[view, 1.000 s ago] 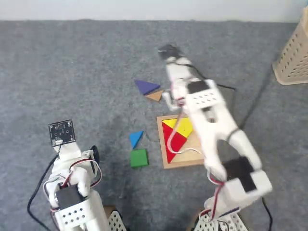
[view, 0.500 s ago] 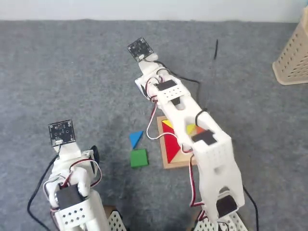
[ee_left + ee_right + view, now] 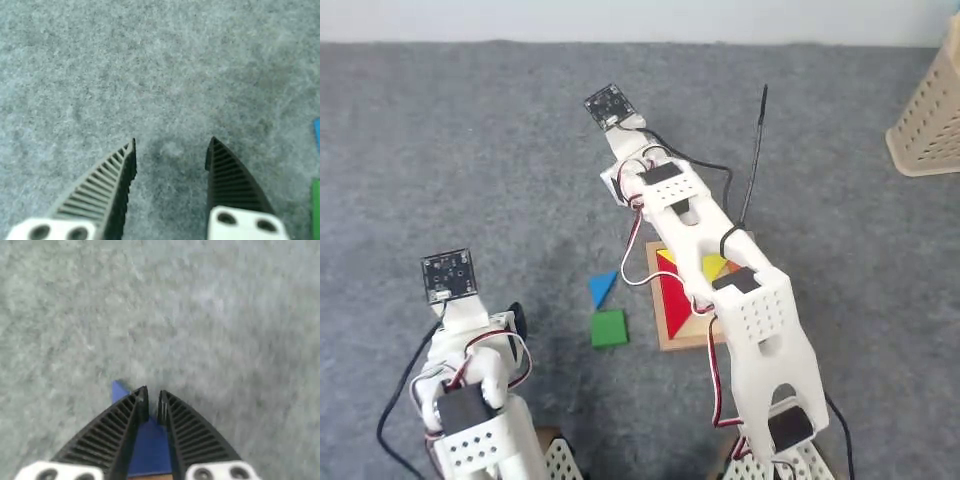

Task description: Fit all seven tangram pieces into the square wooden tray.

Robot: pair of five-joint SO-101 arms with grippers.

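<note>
Right gripper (image 3: 151,401) is hovering almost closed, empty, over the dark blue triangle (image 3: 148,450), lying beyond the tray (image 3: 665,340)'s far edge. Descending so, tips risk shoving it aside. Left gripper (image 3: 172,142) is idling open, empty

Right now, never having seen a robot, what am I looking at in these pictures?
Two white robot arms sit at a grey carpeted table. The overhead picture shows both: the left arm folded back, the right arm stretched over the wooden tray, which holds a red piece and a yellow piece. A light blue triangle and green square lie beside it. The other two pictures come from wrist cameras. The left gripper is open over bare carpet. The right gripper is nearly shut over a dark blue piece; a grip isn't certain.
</note>
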